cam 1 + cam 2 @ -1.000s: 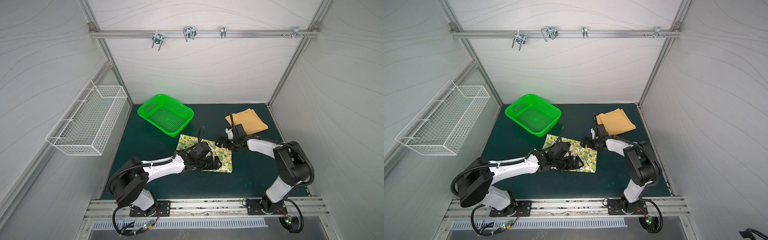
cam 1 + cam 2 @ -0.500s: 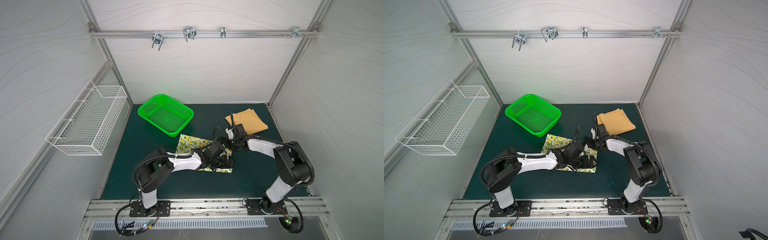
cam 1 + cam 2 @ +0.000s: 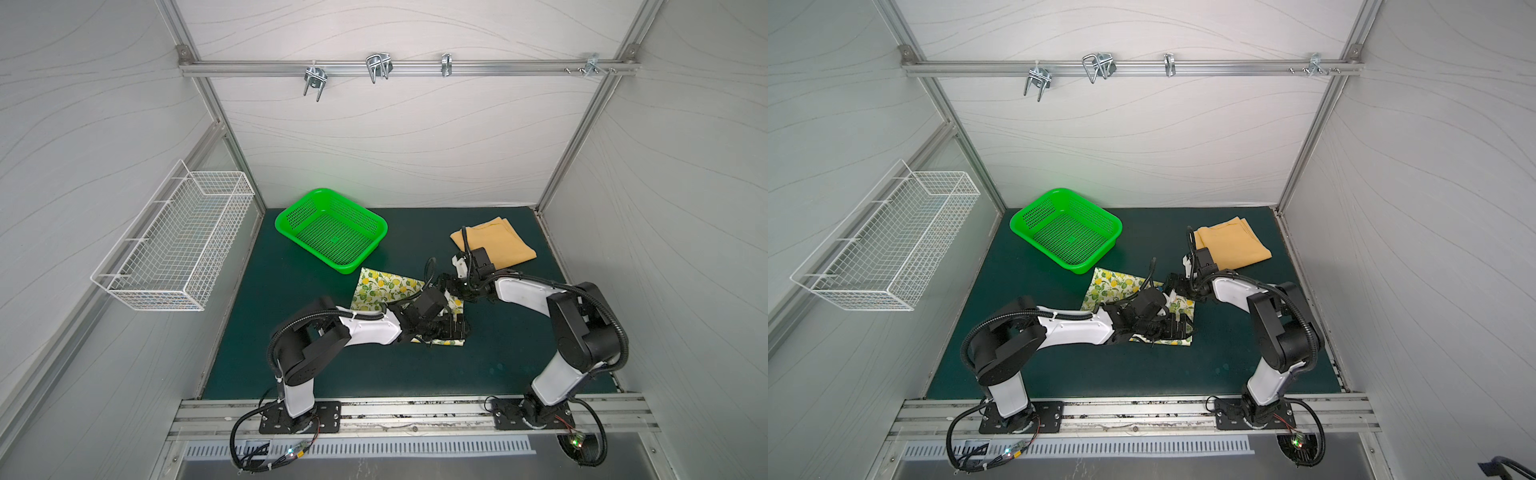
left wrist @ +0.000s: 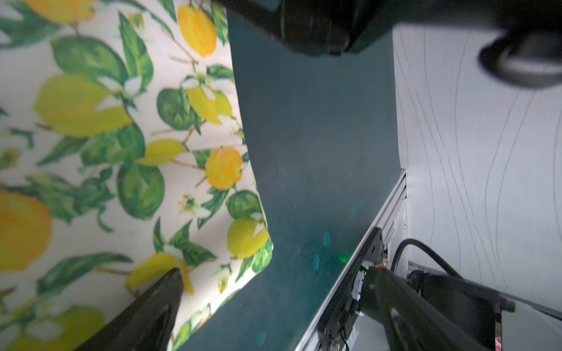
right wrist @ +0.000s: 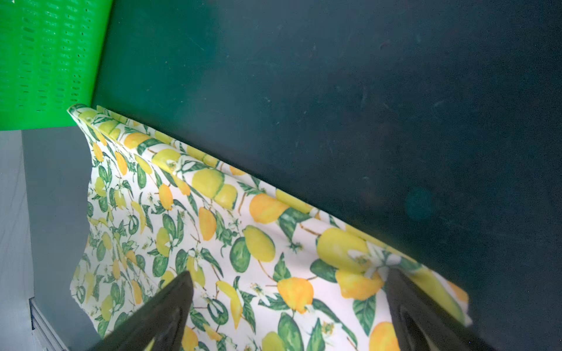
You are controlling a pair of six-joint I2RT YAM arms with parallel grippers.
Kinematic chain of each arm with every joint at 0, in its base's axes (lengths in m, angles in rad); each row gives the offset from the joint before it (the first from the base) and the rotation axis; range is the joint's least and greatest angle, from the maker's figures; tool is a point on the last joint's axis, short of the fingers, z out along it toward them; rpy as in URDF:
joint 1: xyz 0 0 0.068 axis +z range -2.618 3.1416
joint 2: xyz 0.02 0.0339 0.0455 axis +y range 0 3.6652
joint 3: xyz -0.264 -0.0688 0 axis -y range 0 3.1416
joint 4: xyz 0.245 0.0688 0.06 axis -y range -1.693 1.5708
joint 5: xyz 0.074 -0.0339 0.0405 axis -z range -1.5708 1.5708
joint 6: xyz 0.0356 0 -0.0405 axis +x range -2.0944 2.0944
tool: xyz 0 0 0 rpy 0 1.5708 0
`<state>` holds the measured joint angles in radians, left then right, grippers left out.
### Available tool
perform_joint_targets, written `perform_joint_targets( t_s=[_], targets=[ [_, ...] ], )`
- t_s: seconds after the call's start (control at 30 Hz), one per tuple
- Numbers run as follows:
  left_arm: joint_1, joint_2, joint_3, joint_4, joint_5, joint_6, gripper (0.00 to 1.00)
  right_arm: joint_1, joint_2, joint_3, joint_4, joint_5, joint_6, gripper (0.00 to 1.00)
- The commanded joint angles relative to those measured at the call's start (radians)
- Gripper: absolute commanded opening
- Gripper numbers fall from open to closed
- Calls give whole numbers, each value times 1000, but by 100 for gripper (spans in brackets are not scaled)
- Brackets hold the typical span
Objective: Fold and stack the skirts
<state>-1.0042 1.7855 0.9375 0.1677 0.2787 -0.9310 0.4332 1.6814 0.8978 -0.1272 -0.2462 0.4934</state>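
Over lemon skirt, both arms reaching low, fingers spread

txt/labels: none showing legible | brands/nos./signs: none reading anywhere | lemon-print skirt: showing fruit+leaf pattern only, no lettering

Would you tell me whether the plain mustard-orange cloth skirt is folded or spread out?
Folded: the mustard-orange cloth skirt lies as a compact rectangle with stacked edges showing.
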Motion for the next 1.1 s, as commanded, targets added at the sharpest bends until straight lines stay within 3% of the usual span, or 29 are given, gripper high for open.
perform_joint_targets(
  t_s=[0.0,0.37,1.07],
  targets=[
    [-1,-49,-49,-79,-70,-23,99,-4,34,-7,-38,-21,0,99],
    [84,-64,-130,-49,-49,-48,99,-6,22,-7,-51,-14,-5,99],
    [259,-329,-335,-162,-69,-10,99,-26,-11,-17,-79,3,-35,99]
  ],
)
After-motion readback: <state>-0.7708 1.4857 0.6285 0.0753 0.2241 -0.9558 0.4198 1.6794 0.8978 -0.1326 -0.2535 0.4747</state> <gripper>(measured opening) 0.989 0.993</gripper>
